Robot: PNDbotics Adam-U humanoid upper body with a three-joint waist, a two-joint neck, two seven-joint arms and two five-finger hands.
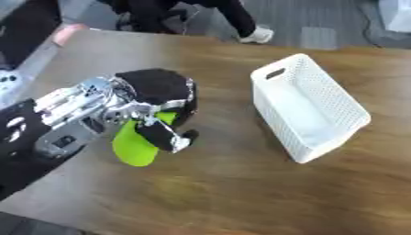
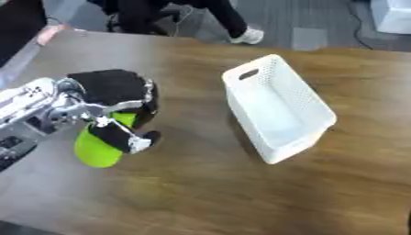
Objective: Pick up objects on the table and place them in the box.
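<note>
Left robot hand (image 1: 157,103): you are curling its fingers and thumb around a lime-green object (image 1: 134,146), which is hanging below the palm, seemingly lifted just clear of the wooden worktop (image 1: 241,193).
Green object: it is smooth and rounded; what it is exactly you cannot tell. Most of it is sticking out under the fingers, so only its upper part is being held.
Box: the white perforated box (image 1: 309,108) is sitting well apart to the right of your hand, with its opening facing up and nothing visible inside.
Right robot hand: it is not showing in either view.
Risk, slipping: with so little of the object inside the grasp, it may be sliding out while you are carrying it across.
Risk, box: coming in low, you could be knocking the near wall and shoving the light box away.
</note>
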